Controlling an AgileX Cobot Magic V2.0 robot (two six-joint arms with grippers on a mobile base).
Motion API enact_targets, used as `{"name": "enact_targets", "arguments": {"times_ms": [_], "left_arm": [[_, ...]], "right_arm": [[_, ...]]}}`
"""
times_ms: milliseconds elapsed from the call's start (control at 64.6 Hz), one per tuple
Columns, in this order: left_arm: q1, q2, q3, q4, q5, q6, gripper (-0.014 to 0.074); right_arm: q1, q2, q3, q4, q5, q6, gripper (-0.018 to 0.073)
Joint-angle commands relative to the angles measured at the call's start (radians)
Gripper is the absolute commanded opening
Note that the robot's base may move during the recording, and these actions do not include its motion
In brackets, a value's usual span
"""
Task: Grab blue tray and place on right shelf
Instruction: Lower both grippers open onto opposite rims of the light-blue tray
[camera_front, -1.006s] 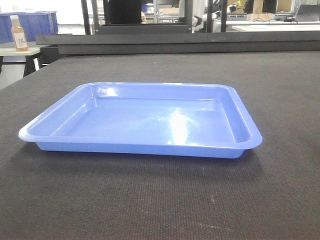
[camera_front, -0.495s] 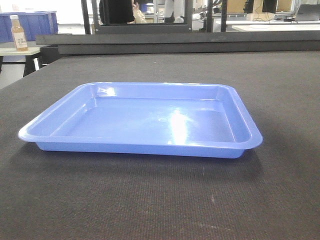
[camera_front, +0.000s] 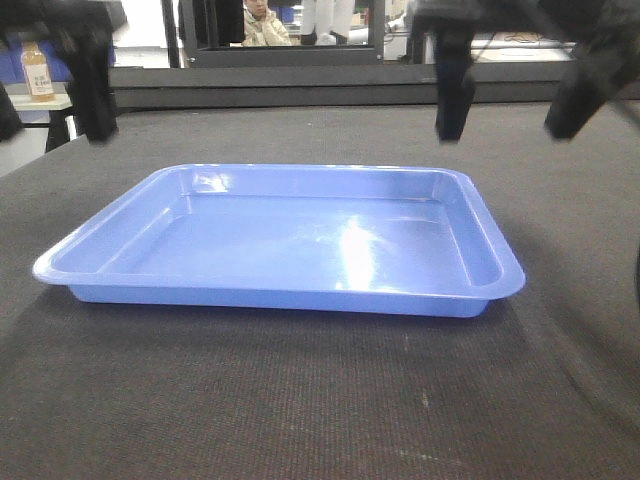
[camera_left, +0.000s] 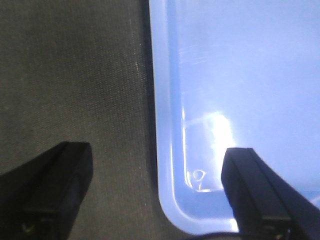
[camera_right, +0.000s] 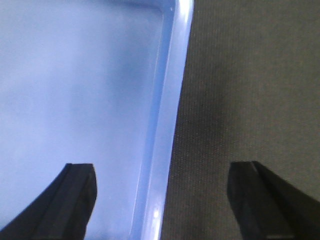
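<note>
The blue tray (camera_front: 300, 240) lies flat on the dark mat. My left gripper (camera_front: 48, 100) hangs open above its far left corner. In the left wrist view the left gripper (camera_left: 157, 192) straddles the tray's left rim (camera_left: 165, 125), one finger over the mat, one over the tray floor. My right gripper (camera_front: 515, 100) hangs open above the far right side. In the right wrist view the right gripper (camera_right: 162, 200) straddles the tray's right rim (camera_right: 167, 115). Neither gripper touches the tray. The right shelf is out of view.
The dark textured mat (camera_front: 300, 400) covers the table. A black bar (camera_front: 300, 90) runs along its far edge. A bottle (camera_front: 38, 65) stands on a side table at far left. A person (camera_front: 262, 25) sits in the background.
Both grippers have come down into the front view, over the tray's left and right sides. The tray lies where it was.
</note>
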Motion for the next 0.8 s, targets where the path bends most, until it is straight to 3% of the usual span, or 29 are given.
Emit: {"name": "enact_targets", "arguments": {"times_ms": [0,603,696,789], "left_arm": [[-0.003,0.005,-0.041,0.000,-0.032,-0.017,0.0433],[-0.003,0.174,-0.041,-0.049,-0.116,-0.019,0.0433],[-0.003,0.188,-0.041,-0.054,-0.114,-0.019,0.0431],[-0.003,0.193,-0.041,-0.056,-0.114,-0.019,0.0366]], "right_arm": [[-0.009,0.005,-0.037,-0.020,-0.023,0.012,0.0623],[-0.020,0.182,-0.037,0.017,-0.084,0.014,0.0619],[-0.020,0.189,-0.037,0.017,-0.084,0.014,0.0540],[-0.020,0.189,-0.037,0.017,-0.085,0.014,0.0358]]}}
